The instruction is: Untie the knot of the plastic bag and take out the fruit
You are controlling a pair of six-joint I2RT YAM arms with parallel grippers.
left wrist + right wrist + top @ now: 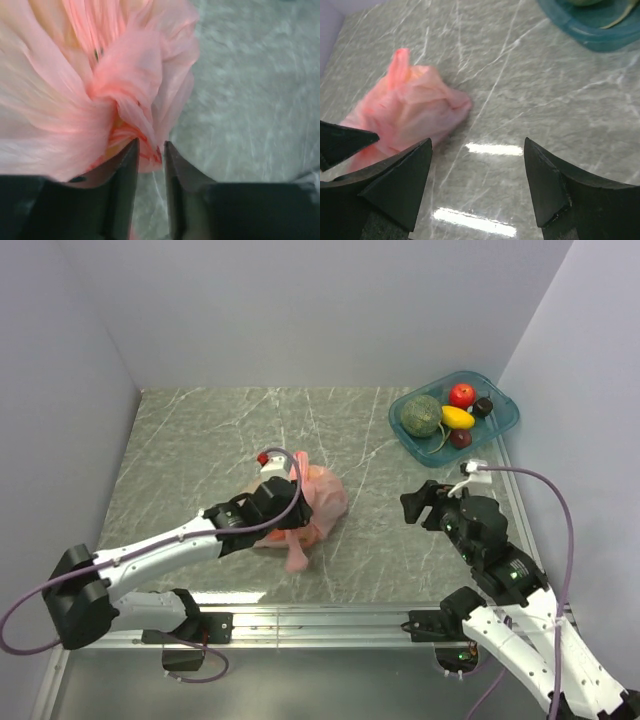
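Observation:
The pink plastic bag lies bunched in the middle of the table. In the left wrist view it fills the upper left. Its knot is a gathered twist just above my left gripper, whose jaws are partly open with nothing pinched between the tips. From above, the left gripper sits at the bag's left side. The fruit is hidden inside the bag; only a yellowish tint shows through. My right gripper is open and empty, to the right of the bag and apart from it.
A teal tray stands at the back right, holding a dull-green melon, a red apple, a yellow oval fruit and dark round ones. A loose pink strip trails toward the front edge. Walls close in on three sides.

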